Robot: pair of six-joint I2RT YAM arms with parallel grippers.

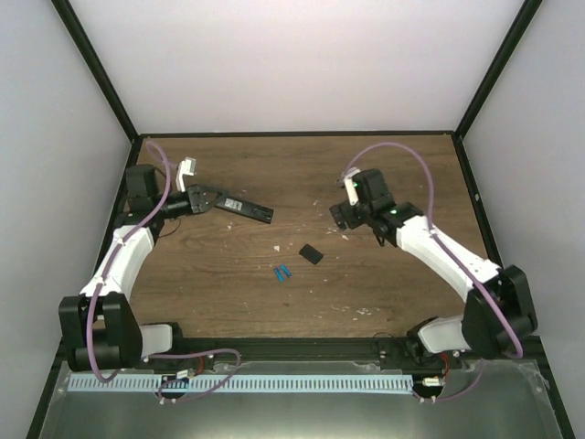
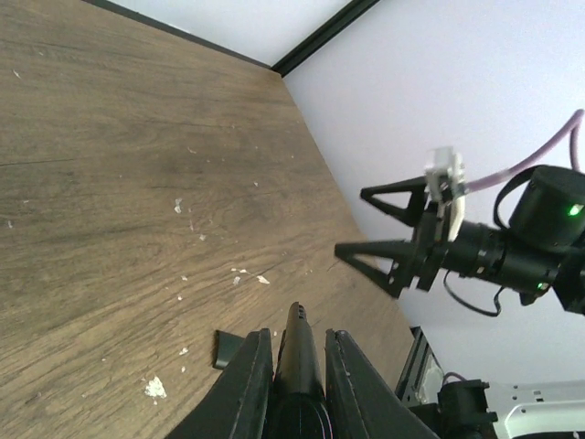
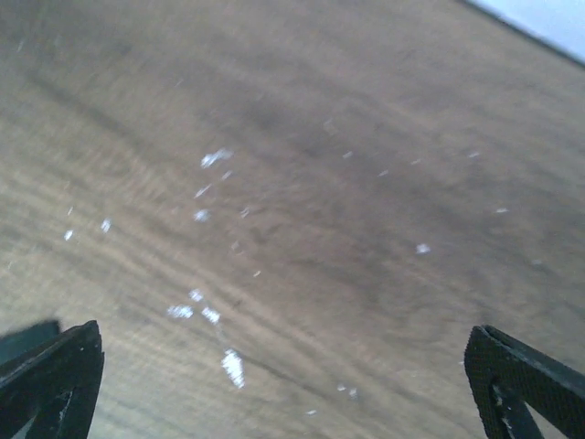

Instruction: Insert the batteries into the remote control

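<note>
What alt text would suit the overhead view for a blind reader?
Seen from above a wooden table, the left arm grips one end of a black remote in shut jaws. Two blue batteries and a black cover lie mid-table; the right arm has open, empty jaws.

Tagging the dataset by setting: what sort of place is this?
Probably a lab robot cell: wooden table boxed in by white walls on a black frame, slotted cable duct along the near edge.

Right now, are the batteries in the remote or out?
Out: the batteries lie on the table, apart from the remote control.
</note>
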